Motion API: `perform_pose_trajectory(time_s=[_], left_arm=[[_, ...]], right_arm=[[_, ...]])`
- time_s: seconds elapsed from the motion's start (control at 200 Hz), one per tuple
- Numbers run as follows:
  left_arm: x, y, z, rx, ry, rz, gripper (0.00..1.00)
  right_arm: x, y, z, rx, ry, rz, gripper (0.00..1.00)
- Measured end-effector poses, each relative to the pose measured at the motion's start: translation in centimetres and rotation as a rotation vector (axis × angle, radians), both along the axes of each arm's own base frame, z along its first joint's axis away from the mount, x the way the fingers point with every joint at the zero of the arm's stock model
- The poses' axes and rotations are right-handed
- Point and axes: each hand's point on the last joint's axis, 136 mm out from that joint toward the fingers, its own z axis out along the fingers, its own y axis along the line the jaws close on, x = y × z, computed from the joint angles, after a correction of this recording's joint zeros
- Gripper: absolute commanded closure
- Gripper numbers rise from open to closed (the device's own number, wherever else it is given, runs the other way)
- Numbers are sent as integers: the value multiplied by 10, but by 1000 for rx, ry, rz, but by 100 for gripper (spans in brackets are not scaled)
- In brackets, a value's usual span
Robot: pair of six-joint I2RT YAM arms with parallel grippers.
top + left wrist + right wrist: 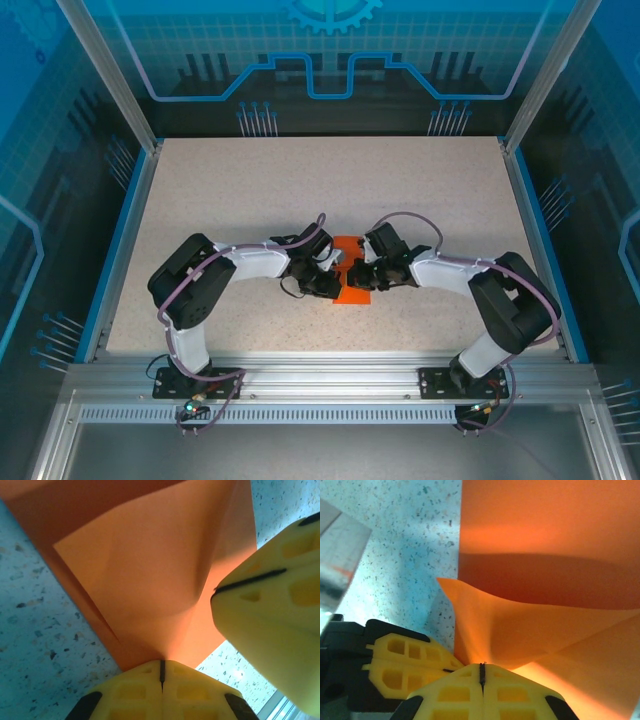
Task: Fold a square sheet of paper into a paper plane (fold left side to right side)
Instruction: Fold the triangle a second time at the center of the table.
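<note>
A speckled beige table (300,180) sat inside a blue-walled enclosure (320,60), with an aluminium rail (320,375) along its near edge. One square sheet of paper (350,247) (bright orange, partly lifted) lay mid-table between two arms. The left gripper (162,672) and right gripper (482,672), just beside each other, each pinched the paper with fingers pressed together.

I see speckled beige desk (330,180), blue rim (118,240) at 9 and 3 o'clock. Back wall (330,60) at 12: translucent blue panel, circuit-line and gear print. Similar side panels (40,200). Aluminium rail (330,378) at 6. Slanted metal posts (110,75) at 11 and 1. Light even, bluish.
</note>
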Motion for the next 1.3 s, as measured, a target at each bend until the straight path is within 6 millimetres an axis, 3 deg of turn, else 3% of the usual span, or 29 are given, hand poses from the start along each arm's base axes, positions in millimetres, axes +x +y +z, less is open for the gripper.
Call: perform_pose_trajectory(time_s=[0.205, 0.775, 1.301], left_arm=[[0, 0, 0, 1, -1, -1, 100], [0, 0, -1, 6, -13, -14, 100], [0, -1, -1, 5, -20, -16, 100]], right_arm=[[4, 5, 1, 21, -17, 7, 95], [-2, 4, -23, -15, 31, 23, 95], [1, -1, -23, -20, 2, 56, 95]])
